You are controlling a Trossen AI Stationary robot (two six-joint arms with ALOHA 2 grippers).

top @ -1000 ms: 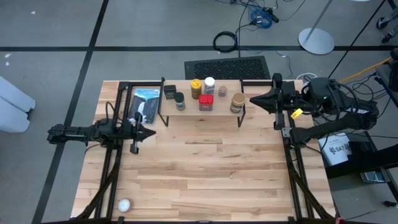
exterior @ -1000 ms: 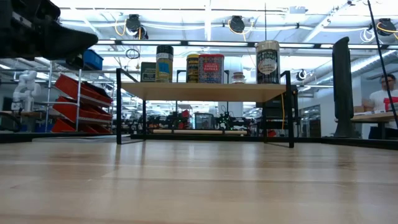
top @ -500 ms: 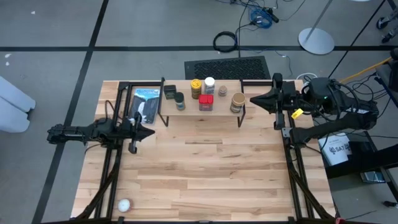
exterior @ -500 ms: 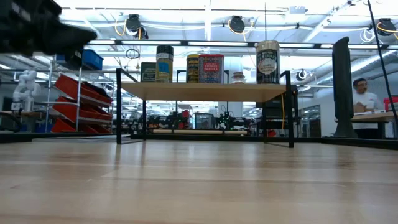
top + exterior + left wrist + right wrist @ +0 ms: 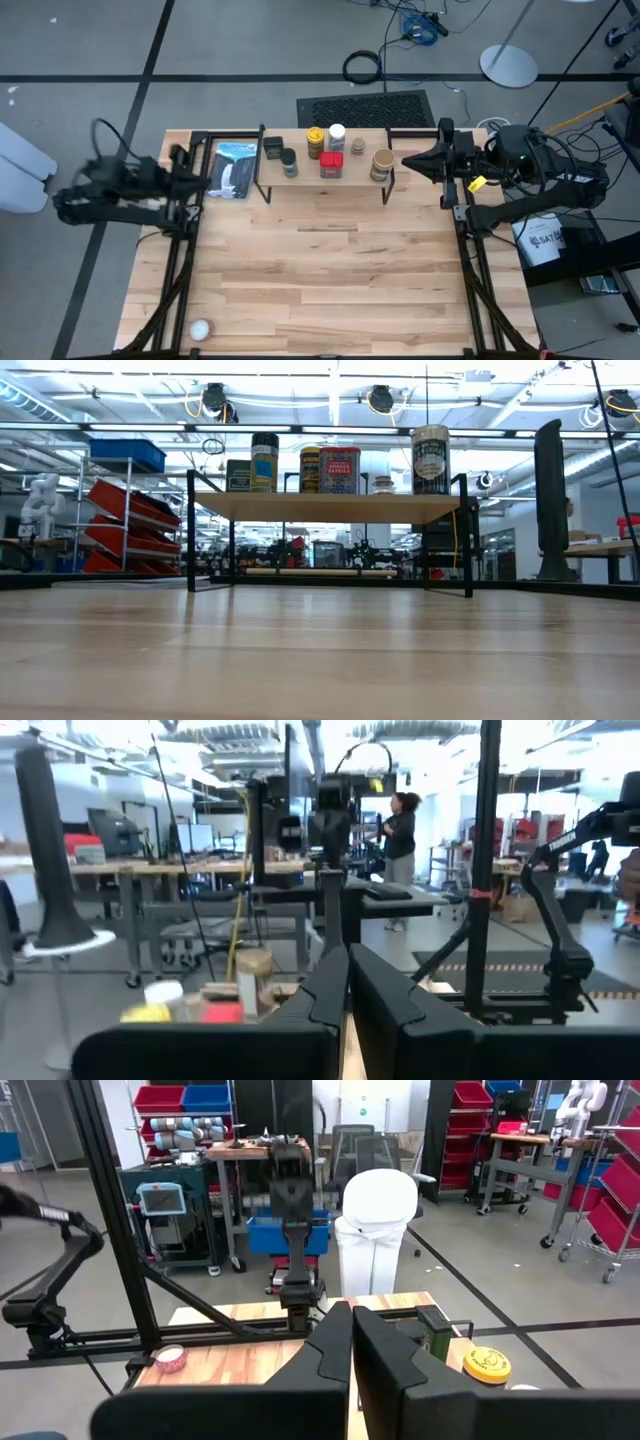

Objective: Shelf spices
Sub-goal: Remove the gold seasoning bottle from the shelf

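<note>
The shelf [image 5: 325, 180], a low riser with a light wood plank [image 5: 330, 507] on thin black legs, stands near the table's far edge. Several spices stand upright on its plank: a black square tin [image 5: 274, 148], a small dark-lidded jar [image 5: 290, 163], a yellow-lidded jar [image 5: 315, 140], a white-lidded jar [image 5: 337, 135], a red tin [image 5: 331, 164] and a tan-lidded jar [image 5: 381, 163]. My left gripper [image 5: 200, 186] hovers shut and raised over the table's left side, left of the shelf. My right gripper [image 5: 405, 160] hangs shut just right of the shelf, pointing at it. Neither holds anything.
A flat blue-and-black package [image 5: 235, 168] lies left of the shelf. A small white-topped tub [image 5: 200, 329] sits near the front left corner. Black frame rails [image 5: 175, 270] run along the table's left and right sides. The wooden tabletop [image 5: 330, 270] in front of the shelf is bare.
My left gripper has risen and drawn back toward the table's left edge, staying shut. It has left the low view, where it showed at the upper left before. My right arm has kept still.
</note>
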